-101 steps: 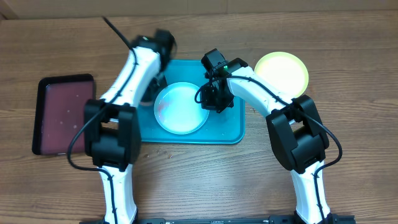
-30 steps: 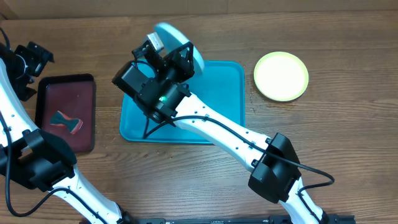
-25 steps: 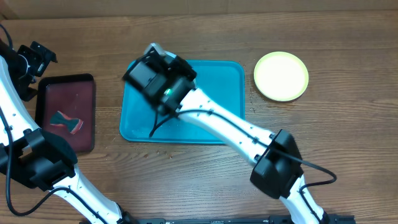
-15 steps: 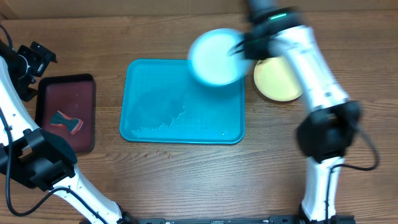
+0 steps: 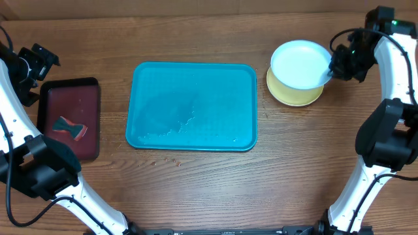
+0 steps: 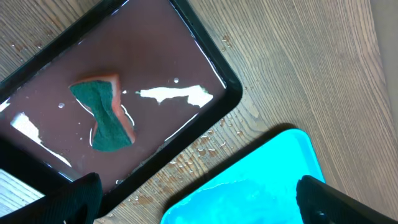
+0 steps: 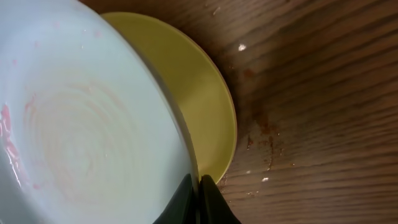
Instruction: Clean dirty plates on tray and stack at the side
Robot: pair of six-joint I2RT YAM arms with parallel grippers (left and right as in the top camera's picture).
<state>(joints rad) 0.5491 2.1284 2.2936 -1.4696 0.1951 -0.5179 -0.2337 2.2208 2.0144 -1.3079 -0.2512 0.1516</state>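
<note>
Pale blue plate (image 5: 299,62) is at the far right of the table (image 5: 196,189), overlapping the yellow-green plate (image 5: 295,96) lying there, and we see the right gripper (image 7: 199,194) pinched tight on its right rim, faint red smears on its inside; we can't tell if the two plates touch. Teal tray (image 5: 196,91) lies mid-table, wet with droplets. Left gripper (image 5: 38,60) hangs at the far left just beyond the maroon tray (image 5: 68,81), jaws spread wide on nothing, and a green-and-orange sponge (image 5: 70,127) lies in that tray.
</note>
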